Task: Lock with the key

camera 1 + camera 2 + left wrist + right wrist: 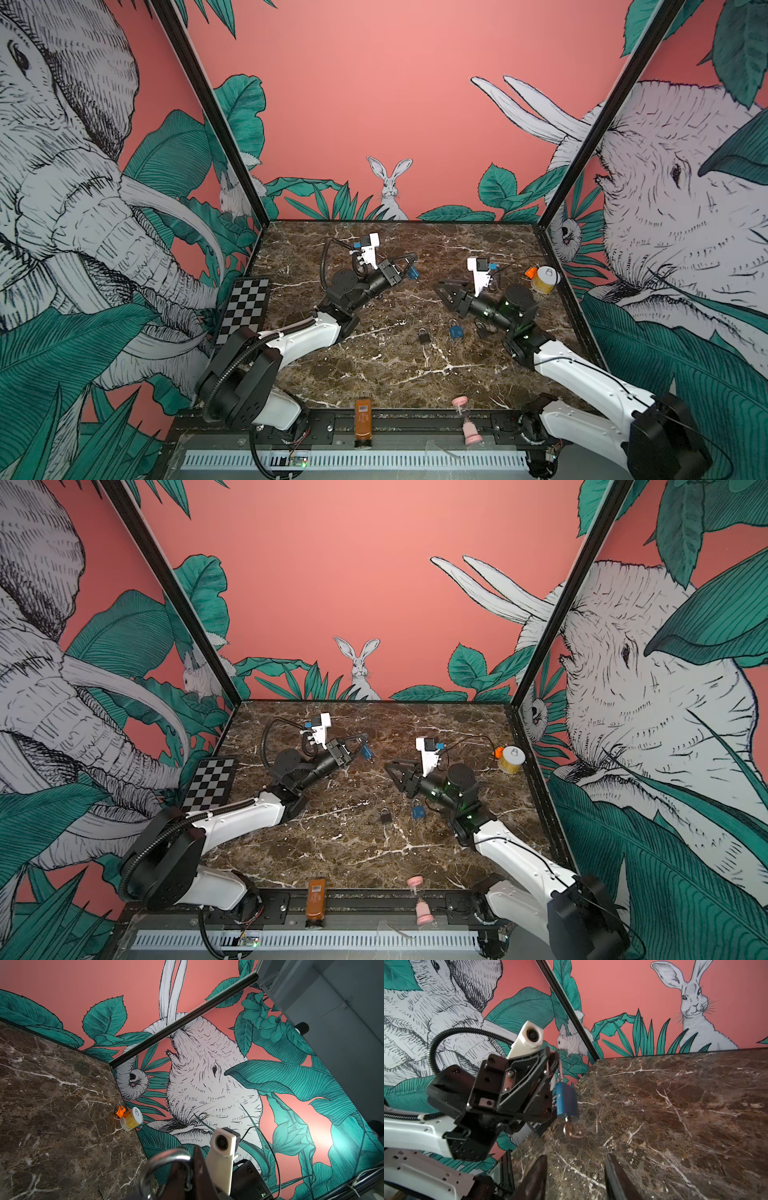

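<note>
A: Where is your blue padlock (566,1099)?
B: Your left hand (555,1064) pinches its shackle, so it hangs clear of the counter (675,1105), key (571,1132) stuck in its underside.
A: And your right hand (575,1159)?
B: Partly open, holding nothing, facing the padlock from across the counter's middle.

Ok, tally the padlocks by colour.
Blue padlocks: 2, one hanging from the left claw, one lying on the table
Black padlocks: 2, both lying on the table
Total: 4
</note>
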Robot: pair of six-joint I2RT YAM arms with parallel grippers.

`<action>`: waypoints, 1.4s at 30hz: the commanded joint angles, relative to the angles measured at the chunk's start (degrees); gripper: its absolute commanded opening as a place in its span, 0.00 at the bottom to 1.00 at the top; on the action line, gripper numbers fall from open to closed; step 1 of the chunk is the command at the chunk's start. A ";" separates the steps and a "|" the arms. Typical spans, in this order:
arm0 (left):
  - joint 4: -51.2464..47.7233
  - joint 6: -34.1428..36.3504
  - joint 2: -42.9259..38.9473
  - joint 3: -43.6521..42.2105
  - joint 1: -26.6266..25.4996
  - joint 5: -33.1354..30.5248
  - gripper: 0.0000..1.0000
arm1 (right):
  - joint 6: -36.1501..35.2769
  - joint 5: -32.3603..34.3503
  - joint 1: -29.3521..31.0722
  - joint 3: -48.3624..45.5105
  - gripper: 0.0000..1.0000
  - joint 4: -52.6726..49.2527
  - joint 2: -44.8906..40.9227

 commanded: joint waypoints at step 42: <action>3.91 -5.84 -1.12 -0.65 0.80 -0.18 0.00 | -13.54 12.42 10.36 14.28 0.00 -1.94 12.85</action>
